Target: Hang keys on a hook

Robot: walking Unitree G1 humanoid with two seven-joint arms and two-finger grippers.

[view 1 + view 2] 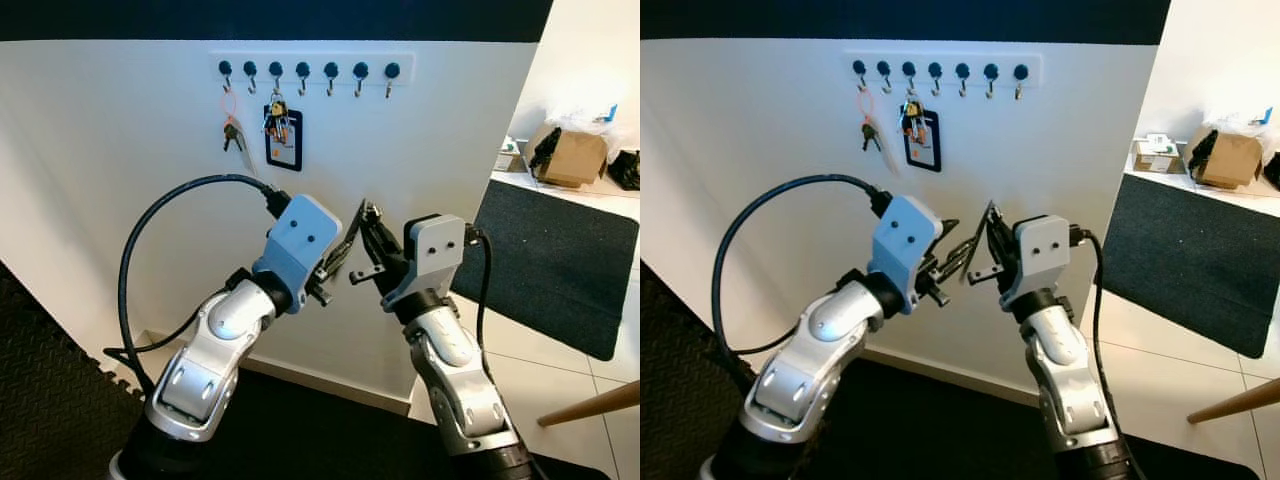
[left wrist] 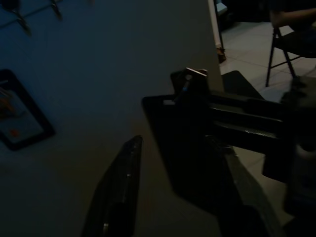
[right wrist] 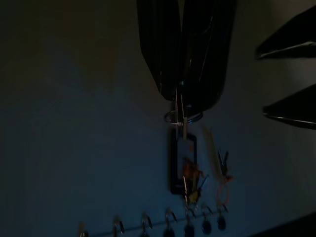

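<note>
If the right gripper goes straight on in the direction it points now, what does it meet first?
Probably the white wall, below the hook rail. The right gripper, shut on a key ring, points up at the hooks, but depth is unclear, so it may touch bare wall first.

Both arms raised, left gripper (image 1: pixel 338 258) open, right gripper (image 1: pixel 366 218) pinched closed

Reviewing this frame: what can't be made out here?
- What the right claw pinches: a metal key ring shows in the dark right wrist view, its keys hidden.
- Left claw: wrist view too dark for detail.
- Keys in the hung bunches on the white hook rail: too small to count.
</note>
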